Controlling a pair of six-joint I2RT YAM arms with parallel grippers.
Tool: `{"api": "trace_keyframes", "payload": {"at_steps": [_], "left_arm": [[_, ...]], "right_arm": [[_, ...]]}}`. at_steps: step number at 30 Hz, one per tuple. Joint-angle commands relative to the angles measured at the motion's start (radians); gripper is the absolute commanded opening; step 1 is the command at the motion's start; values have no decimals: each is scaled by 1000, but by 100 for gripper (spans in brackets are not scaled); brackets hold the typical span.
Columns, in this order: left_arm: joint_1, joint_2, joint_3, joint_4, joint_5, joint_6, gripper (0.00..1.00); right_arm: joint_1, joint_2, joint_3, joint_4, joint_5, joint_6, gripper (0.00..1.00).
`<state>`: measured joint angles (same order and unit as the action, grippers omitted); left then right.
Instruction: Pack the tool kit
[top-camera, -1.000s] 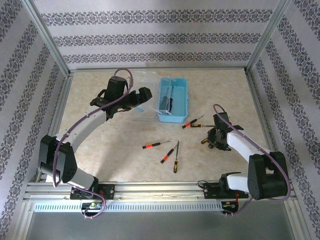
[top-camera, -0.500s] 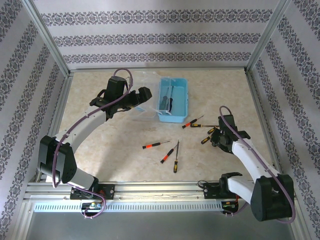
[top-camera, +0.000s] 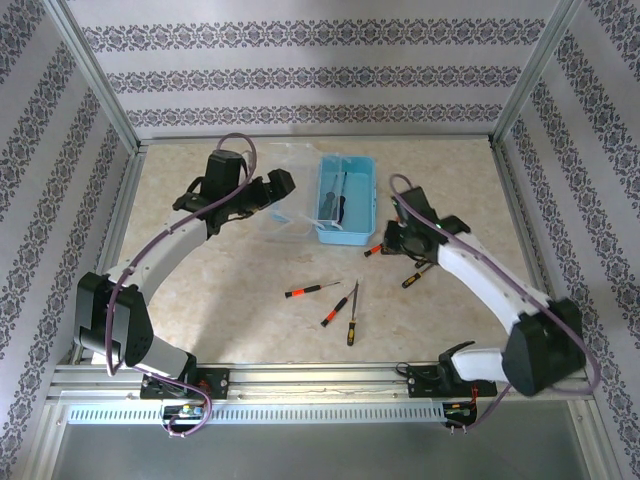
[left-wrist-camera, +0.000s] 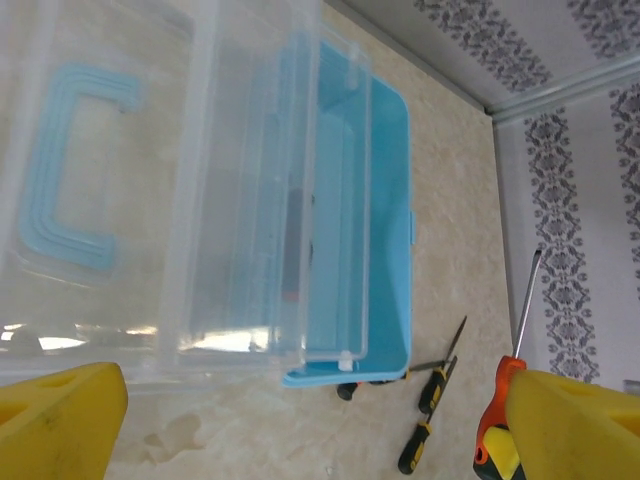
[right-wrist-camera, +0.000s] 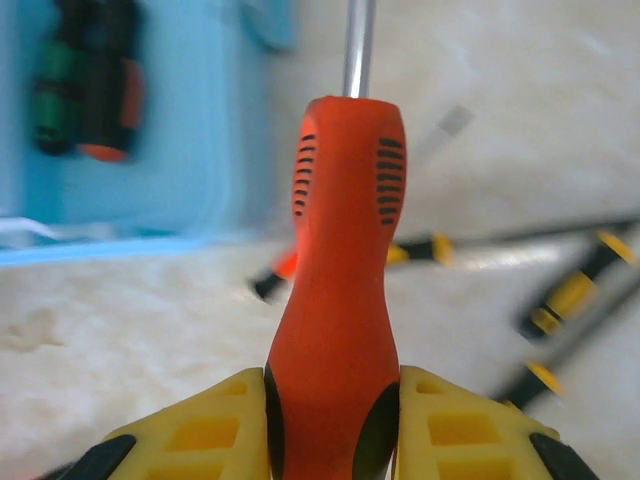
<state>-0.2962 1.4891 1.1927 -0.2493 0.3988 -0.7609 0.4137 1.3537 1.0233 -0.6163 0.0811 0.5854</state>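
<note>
Here, right end effector (right-wrist-camera: 333, 410) clamped on orange screwdriver (right-wrist-camera: 340, 250) by blue case (top-camera: 345, 237) rim; left end effector (left-wrist-camera: 315, 415) apart near clear lid (left-wrist-camera: 250, 180).

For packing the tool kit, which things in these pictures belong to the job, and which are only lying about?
Belong to the job: blue case, clear lid, orange screwdriver in the right gripper, loose screwdrivers on the table, screwdrivers already inside the case.

Not part of it: patterned walls, metal frame rail.
</note>
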Motion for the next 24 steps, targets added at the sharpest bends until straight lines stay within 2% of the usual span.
{"api": "trace_keyframes", "payload": {"at_steps": [1,6,12,17,24], "left_arm": [[45,-37,-2,19,-9,7,97],[87,-54,-8,28,-1,-1,97],[118,-75,-13,42,22,-24,97],[123,-88,-17,54,35,-32,97],[144,-95,-32,100,87,-82,97]], "right_arm": [[39,156,160,24,32,-82,20],[39,394,391,13,-16,-127,20],[22,606,587,-35,-38,-133,19],[14,685,644,-53,-62,-127,19],[-14,747,640,-40,-101,-109,20]]}}
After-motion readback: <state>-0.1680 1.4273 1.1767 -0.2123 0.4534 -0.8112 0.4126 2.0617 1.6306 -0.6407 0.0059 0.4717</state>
